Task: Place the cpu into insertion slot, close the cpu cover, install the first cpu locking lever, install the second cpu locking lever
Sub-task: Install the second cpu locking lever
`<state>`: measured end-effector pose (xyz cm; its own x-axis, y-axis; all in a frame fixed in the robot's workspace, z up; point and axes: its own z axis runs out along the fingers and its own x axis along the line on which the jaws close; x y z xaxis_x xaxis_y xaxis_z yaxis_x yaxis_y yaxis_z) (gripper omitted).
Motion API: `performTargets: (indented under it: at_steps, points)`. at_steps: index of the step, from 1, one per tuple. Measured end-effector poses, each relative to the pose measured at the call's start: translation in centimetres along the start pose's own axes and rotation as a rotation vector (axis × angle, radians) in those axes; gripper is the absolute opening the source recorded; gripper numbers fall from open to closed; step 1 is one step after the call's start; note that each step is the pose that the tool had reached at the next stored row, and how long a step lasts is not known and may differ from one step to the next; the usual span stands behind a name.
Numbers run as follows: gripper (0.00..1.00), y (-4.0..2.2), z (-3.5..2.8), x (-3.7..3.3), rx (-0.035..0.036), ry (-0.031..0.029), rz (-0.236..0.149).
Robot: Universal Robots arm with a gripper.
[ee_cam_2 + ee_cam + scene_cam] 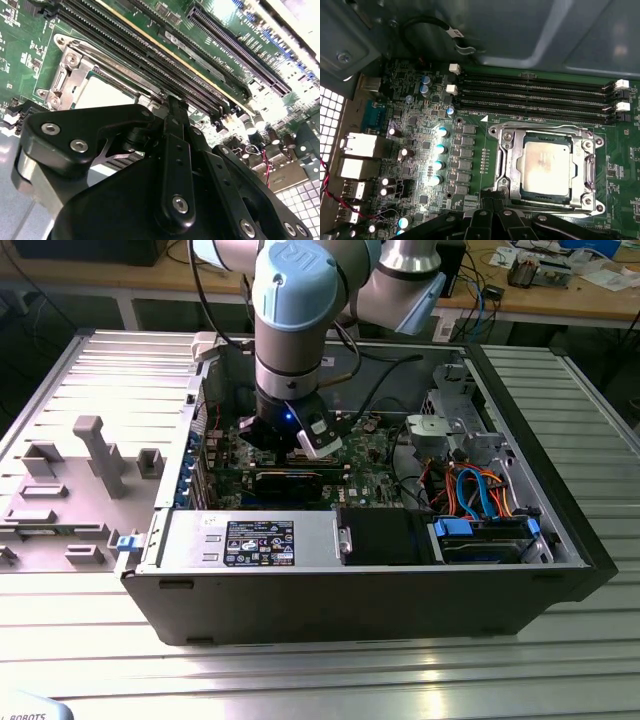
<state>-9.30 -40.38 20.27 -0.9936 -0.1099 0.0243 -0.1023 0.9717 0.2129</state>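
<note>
1. The cpu (546,167) sits seated in the insertion slot (512,165), grey-tan face up, with the cpu cover (585,167) down around it, the window framing the chip.
2. The gripper (172,107) hangs just above the socket's edge by the memory slots (535,95); fingers look pressed together, nothing between them.
3. Handling, by my guess: the chip is light, stiff and fragile underneath, so grip by the edges only. The cover is thin springy sheet metal; push on the frame, not the window.
4. The locking levers along the socket sides are too unclear to tell whether they're latched.
</note>
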Motion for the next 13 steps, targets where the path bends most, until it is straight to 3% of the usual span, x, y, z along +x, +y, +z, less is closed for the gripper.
performTargets:
  at_steps: [2,3,13]
  points:
    - [0.11,-0.02,0.12,0.00,-0.0109,-0.0013,-0.001]
    - [0.11,-0.02,0.15,0.01,-0.0123,-0.0014,-0.001]
    - [0.11,-0.07,0.37,0.15,-0.0131,-0.0013,-0.001]
